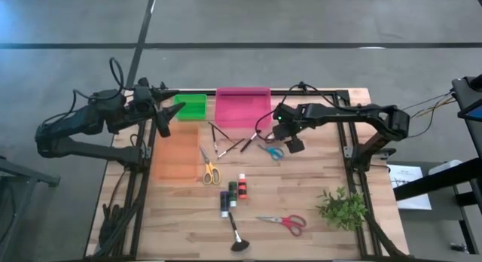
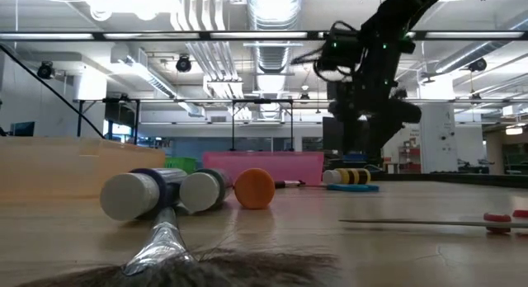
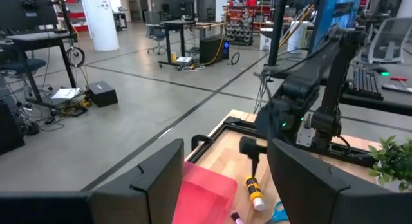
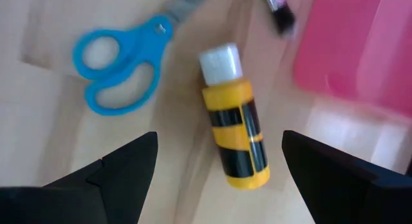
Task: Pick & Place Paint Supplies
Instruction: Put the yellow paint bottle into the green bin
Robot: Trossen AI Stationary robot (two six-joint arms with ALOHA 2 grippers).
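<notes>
A yellow paint bottle (image 4: 235, 137) with black bands and a white cap lies on its side on the wooden table, next to blue-handled scissors (image 4: 116, 63). My right gripper (image 4: 219, 147) hangs open above the bottle, pointing steeply down, one finger on either side and clear of it; the low view shows the gripper (image 2: 356, 151) above the bottle (image 2: 351, 176). In the high view the right gripper (image 1: 292, 144) hides the bottle. My left gripper (image 1: 163, 120) waits open, raised over the table's far left by the green bin (image 1: 190, 108).
A pink bin (image 1: 242, 106) stands at the far edge and a see-through orange bin (image 1: 175, 156) at the left. Brushes (image 1: 230, 144), yellow scissors (image 1: 209, 170), three small bottles (image 1: 233, 194), red scissors (image 1: 285, 221), a fan brush (image 1: 237, 236) and a plant sprig (image 1: 343, 208) lie about.
</notes>
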